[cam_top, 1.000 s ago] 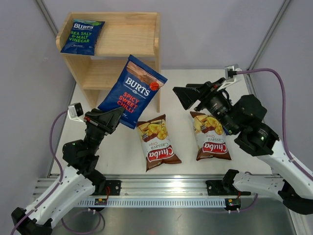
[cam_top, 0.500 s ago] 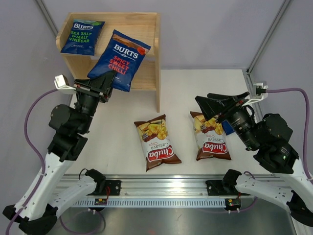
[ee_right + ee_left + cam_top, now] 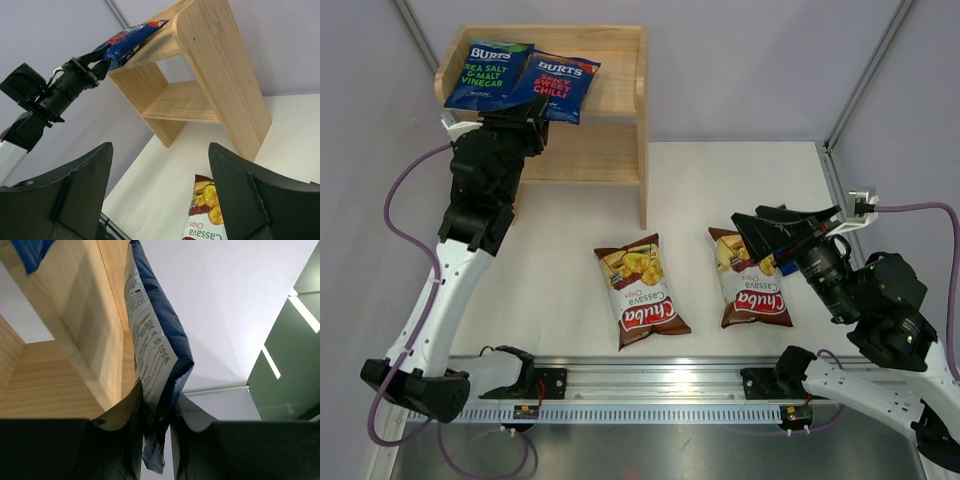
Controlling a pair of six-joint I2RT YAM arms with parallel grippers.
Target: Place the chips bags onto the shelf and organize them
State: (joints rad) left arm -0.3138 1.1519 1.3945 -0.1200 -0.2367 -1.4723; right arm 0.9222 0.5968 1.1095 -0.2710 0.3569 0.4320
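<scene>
My left gripper (image 3: 527, 120) is clamped on the near edge of the chilli Burts bag (image 3: 560, 85). The bag overhangs the shelf (image 3: 620, 110) rim, so letting go here risks a slide-off. Right gripper (image 3: 755, 228) spread wide, empty.

Left fingers (image 3: 527, 112) hold the Spicy Sweet Chilli bag (image 3: 558, 85) atop the shelf (image 3: 620, 60), beside the Sea Salt bag (image 3: 488, 75); two Chuba bags (image 3: 640, 292) (image 3: 752, 280) lie on the table (image 3: 560, 250).

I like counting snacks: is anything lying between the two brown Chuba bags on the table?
No. In the top view, only bare white table shows between the left Chuba bag and the right Chuba bag.
</scene>
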